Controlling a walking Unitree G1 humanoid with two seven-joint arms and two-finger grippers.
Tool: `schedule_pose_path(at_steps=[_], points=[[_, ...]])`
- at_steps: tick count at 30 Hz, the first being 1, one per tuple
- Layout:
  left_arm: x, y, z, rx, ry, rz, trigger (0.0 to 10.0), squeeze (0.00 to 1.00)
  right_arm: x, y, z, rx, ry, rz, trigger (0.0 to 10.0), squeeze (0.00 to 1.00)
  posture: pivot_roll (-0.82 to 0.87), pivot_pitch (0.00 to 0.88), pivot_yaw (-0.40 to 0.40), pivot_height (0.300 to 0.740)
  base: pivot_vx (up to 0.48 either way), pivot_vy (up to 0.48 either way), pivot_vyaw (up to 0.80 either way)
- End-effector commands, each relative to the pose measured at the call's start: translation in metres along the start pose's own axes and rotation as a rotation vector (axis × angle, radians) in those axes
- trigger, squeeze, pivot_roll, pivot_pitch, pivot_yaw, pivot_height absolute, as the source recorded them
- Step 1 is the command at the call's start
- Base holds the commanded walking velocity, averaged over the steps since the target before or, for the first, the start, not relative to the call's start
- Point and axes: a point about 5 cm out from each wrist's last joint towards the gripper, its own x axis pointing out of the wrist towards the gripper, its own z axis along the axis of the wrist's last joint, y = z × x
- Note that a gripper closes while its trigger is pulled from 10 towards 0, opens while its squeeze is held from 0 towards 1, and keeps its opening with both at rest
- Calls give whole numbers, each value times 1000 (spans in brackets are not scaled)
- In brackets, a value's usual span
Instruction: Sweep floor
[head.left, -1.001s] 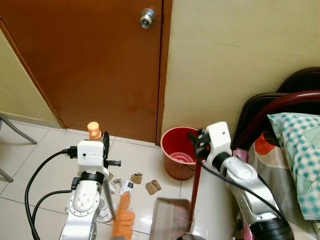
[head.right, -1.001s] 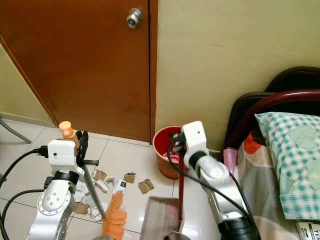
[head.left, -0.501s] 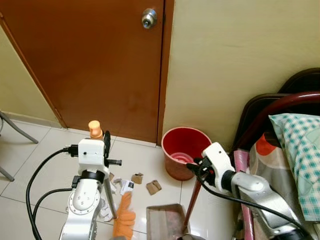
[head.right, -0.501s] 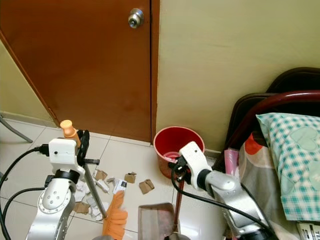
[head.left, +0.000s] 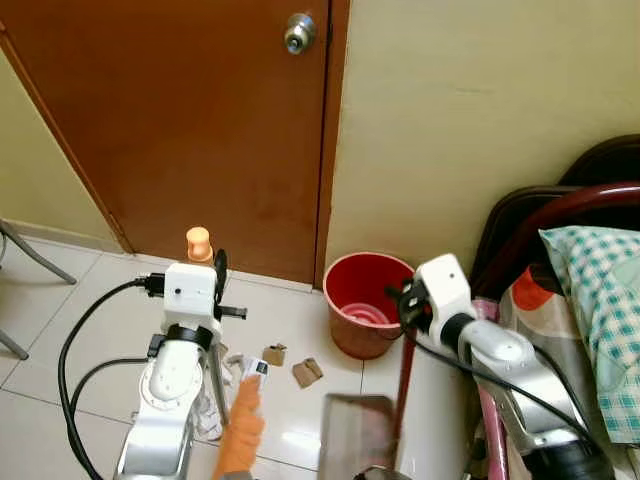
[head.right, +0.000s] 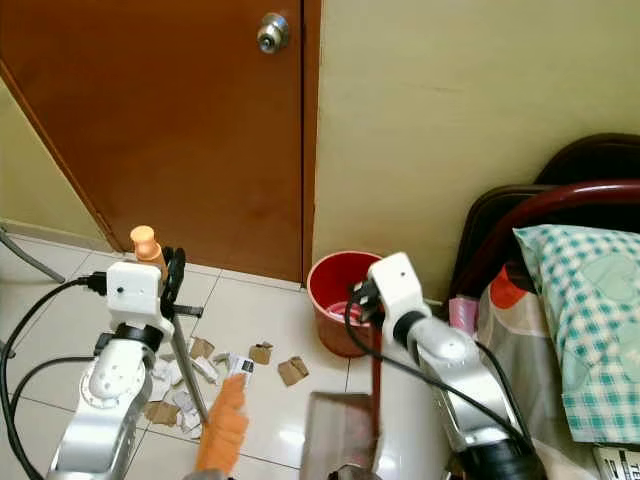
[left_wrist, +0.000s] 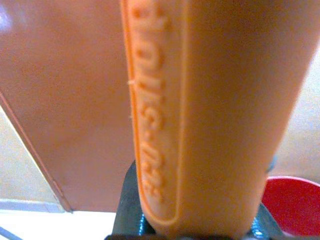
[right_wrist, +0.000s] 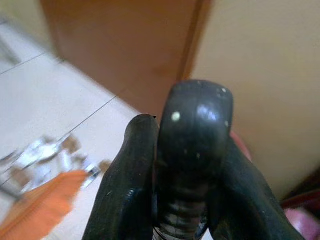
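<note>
My left gripper (head.left: 216, 284) is shut on a broom's grey shaft, just under its orange handle tip (head.left: 199, 243). The orange bristles (head.left: 240, 432) rest on the tiled floor beside a heap of paper and cardboard scraps (head.right: 190, 372). Two brown scraps (head.left: 305, 373) lie apart, nearer the bucket. My right gripper (head.left: 409, 303) is shut on the top of a dustpan's dark red handle (head.left: 404, 385), which stands almost upright. The brown pan (head.left: 356, 437) sits on the floor right of the bristles. In the right wrist view, my black fingers (right_wrist: 125, 185) clasp the handle's black end (right_wrist: 196, 127).
A red bucket (head.left: 366, 302) stands against the wall by the door frame. The brown door (head.left: 200, 130) is closed ahead. A bed with a checked pillow (head.left: 595, 310) and dark red rail (head.left: 560, 205) lies on the right. A grey chair leg (head.left: 35, 262) is at far left.
My right gripper has moved down slightly, bringing the dustpan handle more upright, and the pan has slid slightly right. The broom's top has tipped a little up and right; the bristles shifted slightly.
</note>
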Motion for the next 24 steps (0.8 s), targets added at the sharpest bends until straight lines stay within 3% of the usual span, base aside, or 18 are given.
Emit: schedule_pose_path(at_steps=[1, 7, 13, 24], points=[[7, 4, 10, 10, -52, -9, 10000, 0, 1, -9, 5, 7, -38, -83, 10000, 0, 15, 77, -12, 740, 0, 0, 0], [18, -7, 12, -6, -61, -67, 10000, 0, 8, -15, 0, 16, -44, -193, 10000, 0, 6, 76, -16, 740, 0, 0, 0], [24, -18, 12, -23, -68, -124, 10000, 0, 16, -16, -22, 149, 23, -319, 10000, 0, 13, 85, -16, 740, 0, 0, 0], [26, -27, 16, -45, -97, -198, 10000, 0, 21, -9, -28, 109, 13, -369, 10000, 0, 22, 109, -7, 740, 0, 0, 0]])
